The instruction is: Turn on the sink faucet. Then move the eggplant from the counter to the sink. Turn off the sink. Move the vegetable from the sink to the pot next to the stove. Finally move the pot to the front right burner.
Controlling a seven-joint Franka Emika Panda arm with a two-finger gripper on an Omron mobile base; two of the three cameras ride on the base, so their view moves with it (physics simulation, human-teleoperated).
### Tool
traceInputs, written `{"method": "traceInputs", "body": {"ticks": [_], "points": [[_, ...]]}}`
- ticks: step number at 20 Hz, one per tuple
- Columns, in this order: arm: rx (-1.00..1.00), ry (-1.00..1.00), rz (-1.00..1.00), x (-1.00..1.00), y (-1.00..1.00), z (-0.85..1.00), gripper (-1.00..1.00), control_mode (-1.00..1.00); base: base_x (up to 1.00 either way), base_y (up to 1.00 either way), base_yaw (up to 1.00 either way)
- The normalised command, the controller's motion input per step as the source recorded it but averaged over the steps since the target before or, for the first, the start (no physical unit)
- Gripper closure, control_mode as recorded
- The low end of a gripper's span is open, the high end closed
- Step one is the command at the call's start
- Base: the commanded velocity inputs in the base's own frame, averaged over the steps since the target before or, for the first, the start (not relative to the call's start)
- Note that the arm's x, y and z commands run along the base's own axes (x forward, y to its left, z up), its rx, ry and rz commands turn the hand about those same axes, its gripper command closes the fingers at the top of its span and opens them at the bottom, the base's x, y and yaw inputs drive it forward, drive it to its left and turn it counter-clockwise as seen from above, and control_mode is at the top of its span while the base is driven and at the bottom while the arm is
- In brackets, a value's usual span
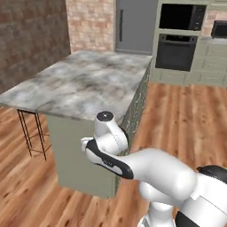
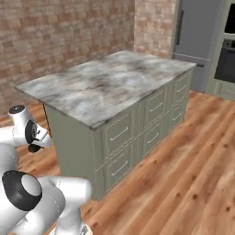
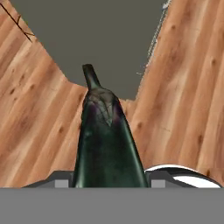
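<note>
gripper (image 3: 109, 183) clamped on the eggplant (image 3: 107, 140), stem end pointing away from the hand. veg is up off any surface, over wood floor (image 3: 183, 96) beside the grey-green island (image 1: 80, 150), marble top (image 2: 110, 85) w/ drawer fronts (image 2: 118, 134).

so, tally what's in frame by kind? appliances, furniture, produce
Eggplant, in the gripper: 1
Island: 1
Stool beside it: 1
Fridge: 1
Microwave and wall oven: 2, stacked
Toaster oven on the back counter: 1
Total: 7
</note>
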Motion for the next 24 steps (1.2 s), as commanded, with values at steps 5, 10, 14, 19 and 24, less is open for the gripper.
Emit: {"method": "traceInputs", "body": {"ticks": [5,10,14,19,24], "points": [[0.00,0.00,0.00,0.00,0.00,0.00,1.00,1.00,-0.47,-0.48,-0.45],[0.00,0.00,0.00,0.00,0.00,0.00,1.00,1.00,-0.18,-0.50,-0.45],[0.00,0.00,0.00,0.00,0.00,0.00,1.00,1.00,0.00,-0.34,-0.46],[0.00,0.00,0.00,0.00,0.00,0.00,1.00,1.00,0.03,-0.16,-0.51],[0.00,0.00,0.00,0.00,0.00,0.00,1.00,1.00,0.20,0.00,-0.54]]}}
